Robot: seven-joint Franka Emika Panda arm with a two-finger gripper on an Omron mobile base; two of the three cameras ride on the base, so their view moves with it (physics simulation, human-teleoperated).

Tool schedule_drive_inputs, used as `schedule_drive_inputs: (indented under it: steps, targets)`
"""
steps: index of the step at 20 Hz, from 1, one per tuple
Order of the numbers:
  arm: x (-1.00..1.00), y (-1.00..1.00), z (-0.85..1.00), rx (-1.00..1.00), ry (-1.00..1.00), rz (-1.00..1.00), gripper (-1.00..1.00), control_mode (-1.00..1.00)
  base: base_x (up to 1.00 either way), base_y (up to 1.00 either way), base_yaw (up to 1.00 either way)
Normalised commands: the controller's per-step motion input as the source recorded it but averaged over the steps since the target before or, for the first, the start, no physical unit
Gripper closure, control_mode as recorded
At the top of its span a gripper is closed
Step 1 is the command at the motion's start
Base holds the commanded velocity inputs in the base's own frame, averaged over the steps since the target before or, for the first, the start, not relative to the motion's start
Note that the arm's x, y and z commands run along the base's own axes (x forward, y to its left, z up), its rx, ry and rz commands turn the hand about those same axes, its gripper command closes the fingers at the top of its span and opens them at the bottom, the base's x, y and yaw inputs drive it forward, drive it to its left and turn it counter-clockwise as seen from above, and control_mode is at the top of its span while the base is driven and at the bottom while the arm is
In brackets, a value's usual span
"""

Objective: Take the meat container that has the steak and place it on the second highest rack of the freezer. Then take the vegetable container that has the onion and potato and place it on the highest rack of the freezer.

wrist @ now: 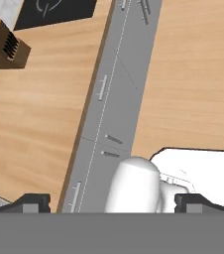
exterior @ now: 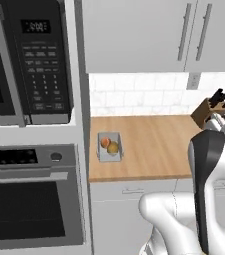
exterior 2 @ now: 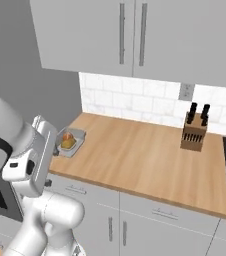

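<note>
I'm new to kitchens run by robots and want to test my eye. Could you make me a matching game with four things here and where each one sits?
1. container
2. knife block
3. microwave
4. wall socket

a. on the tiles, under the upper cabinets
b. above the oven
c. on the counter's left end, holding two round items
d. on the counter by the tiled wall

Pairs: 1-c, 2-d, 3-b, 4-a

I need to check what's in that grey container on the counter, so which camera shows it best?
The left base view shows the grey container best: you look down into it and see two round items, one orange-pink, one yellow. In the right base view the container sits partly behind the arm, its contents less distinct. The hand view looks along the counter and drawer fronts instead.
</note>
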Motion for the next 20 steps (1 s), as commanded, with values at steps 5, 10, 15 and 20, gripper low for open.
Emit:
schedule_drive_inputs:
  steps: [5,10,15,20]
  targets:
    - [0.0,0.0,0.0,0.0,0.0,0.0,-1.0,1.0,0.4,-0.2,0.2]
    - [0.04,-0.04,-0.05,0.07,0.0,0.04,-1.0,-1.0,0.24,-0.2,0.15]
    - [0.73,-0.02,-0.29,0.39,0.09,0.39,-1.0,-1.0,0.0,0.0,0.0]
    - [0.99,0.45,-0.48,0.24,0.15,0.34,-1.0,-1.0,0.0,0.0,0.0]
